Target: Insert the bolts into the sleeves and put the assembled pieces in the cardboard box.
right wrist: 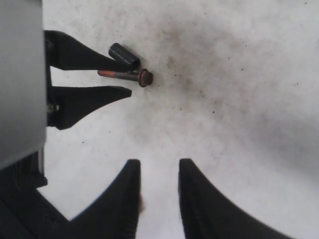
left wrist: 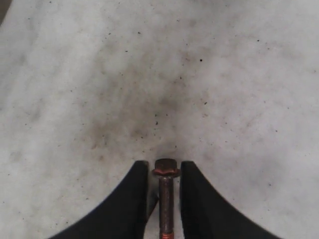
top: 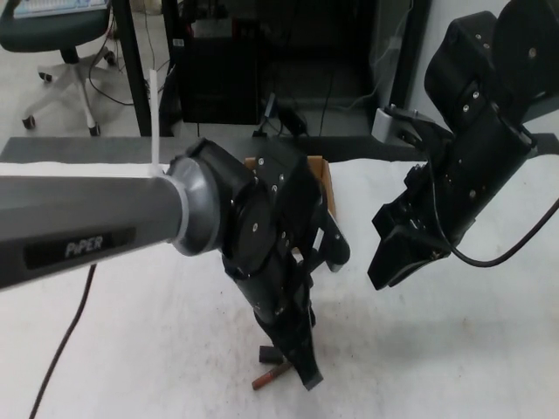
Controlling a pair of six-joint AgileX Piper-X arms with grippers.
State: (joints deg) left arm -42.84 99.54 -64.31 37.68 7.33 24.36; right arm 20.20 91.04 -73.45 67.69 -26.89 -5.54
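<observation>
A rusty brown bolt (left wrist: 166, 199) lies on the white bench between the fingers of my left gripper (left wrist: 164, 167), its flanged head just past the tips. The jaws stand open astride it, with a small gap on each side. The right wrist view shows the same bolt (right wrist: 127, 75) between those black fingers (right wrist: 94, 93), and a short dark sleeve (right wrist: 124, 56) lying right beside it. From above, bolt (top: 272, 376) and sleeve (top: 269, 354) sit under the left gripper (top: 301, 371). My right gripper (right wrist: 159, 164) hovers open and empty some way off, seen raised to the right (top: 386, 266).
The cardboard box (top: 321, 177) stands on the bench behind the left arm, mostly hidden by it. A black cable (top: 61, 345) trails over the bench at the left. Beyond the far edge are desk legs and an office chair (top: 52, 39).
</observation>
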